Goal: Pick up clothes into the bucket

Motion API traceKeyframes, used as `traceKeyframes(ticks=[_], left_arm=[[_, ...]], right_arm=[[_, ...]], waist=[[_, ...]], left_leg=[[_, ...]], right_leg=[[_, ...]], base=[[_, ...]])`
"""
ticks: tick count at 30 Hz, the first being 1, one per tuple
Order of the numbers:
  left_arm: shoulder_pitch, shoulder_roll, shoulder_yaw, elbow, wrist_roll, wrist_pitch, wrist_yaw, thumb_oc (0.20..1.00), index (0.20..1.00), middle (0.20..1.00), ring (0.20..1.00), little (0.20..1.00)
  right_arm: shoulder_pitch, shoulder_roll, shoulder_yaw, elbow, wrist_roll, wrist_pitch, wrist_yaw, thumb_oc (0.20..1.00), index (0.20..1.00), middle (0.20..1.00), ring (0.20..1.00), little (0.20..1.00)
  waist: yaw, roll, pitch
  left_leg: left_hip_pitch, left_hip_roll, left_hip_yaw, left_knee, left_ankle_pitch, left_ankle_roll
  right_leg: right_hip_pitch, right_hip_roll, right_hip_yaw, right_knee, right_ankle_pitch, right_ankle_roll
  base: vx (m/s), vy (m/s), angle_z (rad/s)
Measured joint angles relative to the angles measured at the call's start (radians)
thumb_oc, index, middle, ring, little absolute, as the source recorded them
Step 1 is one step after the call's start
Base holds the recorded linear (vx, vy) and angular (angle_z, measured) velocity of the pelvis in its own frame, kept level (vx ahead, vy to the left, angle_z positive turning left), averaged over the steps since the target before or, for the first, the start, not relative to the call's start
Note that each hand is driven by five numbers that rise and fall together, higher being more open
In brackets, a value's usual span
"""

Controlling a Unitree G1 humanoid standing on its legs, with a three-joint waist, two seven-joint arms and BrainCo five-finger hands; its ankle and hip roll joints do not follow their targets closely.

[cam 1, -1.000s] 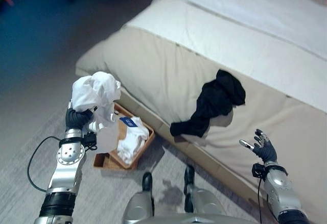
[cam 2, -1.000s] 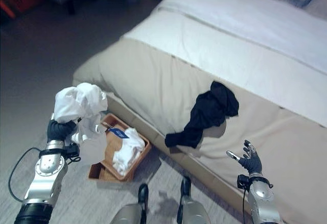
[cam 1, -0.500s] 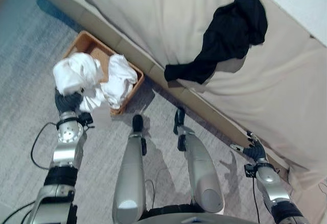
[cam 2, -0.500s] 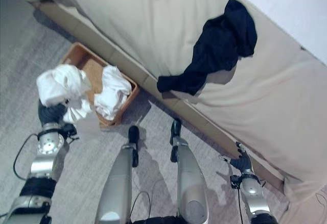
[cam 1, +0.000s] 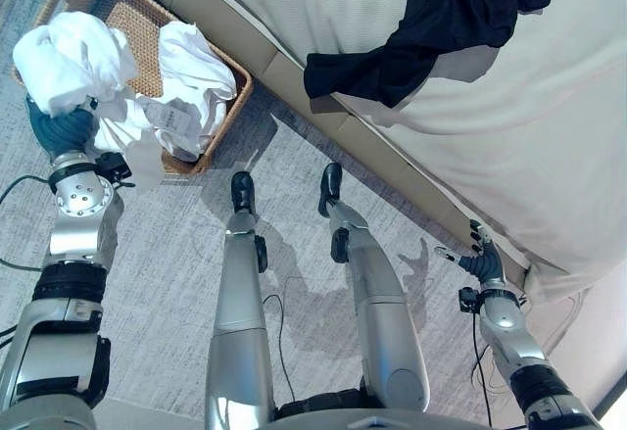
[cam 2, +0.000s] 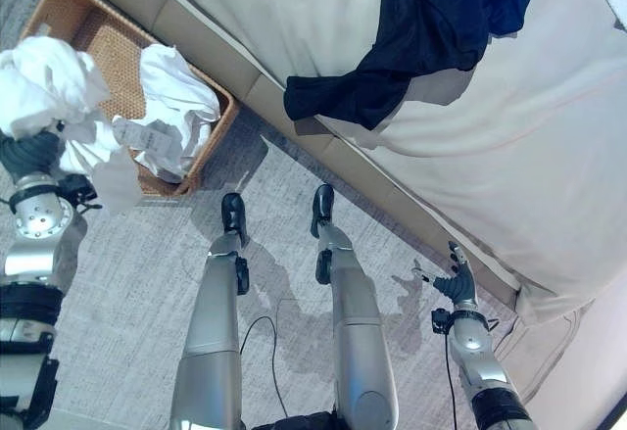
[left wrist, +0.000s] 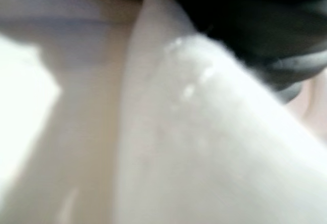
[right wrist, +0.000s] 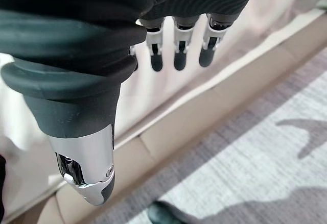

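My left hand (cam 1: pixel 61 128) is shut on a bundle of white clothes (cam 1: pixel 69 46), held up over the near left edge of the woven basket (cam 1: pixel 217 121). The same white cloth (left wrist: pixel 194 132) covers the left wrist view. More white clothes (cam 1: pixel 192 70) lie inside the basket, with a tag showing. A black garment (cam 1: pixel 431 14) hangs over the side of the bed (cam 1: pixel 549 146). Low beside the bed's base, my right hand (cam 1: pixel 480 262) is open, its fingers (right wrist: pixel 176 55) straight and holding nothing.
The basket stands on grey carpet (cam 1: pixel 167 254) against the bed's tan base (cam 1: pixel 294 72). The beige bedcover drapes down along the bed's side, close to my right hand.
The camera has tilted down, so the whole picture has shifted up. My left hand still holds the white bundle by the basket. The right hand stays open near the bed.
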Motion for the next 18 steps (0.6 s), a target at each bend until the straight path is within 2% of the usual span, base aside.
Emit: traceKeyframes(ticks=[1, 5, 10, 18], left_arm=[[-0.021, 0.0, -0.001, 0.013, -0.017, -0.003, 0.0, 1.0, 1.0, 1.0, 1.0, 1.0], [-0.07, 0.001, -0.006, 0.09, -0.074, -0.01, -0.001, 1.0, 1.0, 1.0, 1.0, 1.0], [-0.069, -0.003, -0.008, 0.09, -0.127, -0.011, -0.004, 1.0, 1.0, 1.0, 1.0, 1.0], [-0.08, -0.004, -0.006, 0.157, -0.125, -0.006, 0.012, 1.0, 1.0, 1.0, 1.0, 1.0]], right_arm=[[0.0, 0.0, 0.002, 0.0, 0.0, 0.0, -0.001, 1.0, 1.0, 1.0, 1.0, 1.0], [-0.013, 0.001, 0.024, -0.003, 0.008, -0.002, -0.003, 1.0, 1.0, 1.0, 1.0, 1.0], [-0.029, 0.001, 0.035, -0.034, 0.01, -0.003, -0.005, 1.0, 1.0, 1.0, 1.0, 1.0], [-0.034, 0.0, 0.044, -0.084, 0.03, -0.004, -0.022, 1.0, 1.0, 1.0, 1.0, 1.0]], waist=[[-0.001, 0.0, 0.0], [0.0, 0.0, 0.0], [-0.003, -0.001, -0.001], [-0.01, -0.011, -0.007]], left_leg=[[-0.002, 0.0, 0.004, 0.001, 0.001, 0.0], [-0.001, 0.002, 0.013, 0.005, 0.0, -0.002], [0.006, 0.002, 0.012, 0.005, 0.0, -0.002], [0.016, 0.013, 0.015, -0.023, 0.001, -0.001]], right_leg=[[0.001, 0.0, 0.0, -0.009, 0.023, -0.007], [0.003, 0.0, 0.002, -0.017, 0.04, -0.016], [0.014, -0.001, 0.001, -0.018, 0.04, -0.017], [0.032, 0.015, 0.003, -0.071, 0.046, -0.013]], base=[[0.03, 0.031, -0.03], [0.03, 0.01, -0.03], [0.02, 0.007, 0.01], [0.0, 0.003, -0.03]])
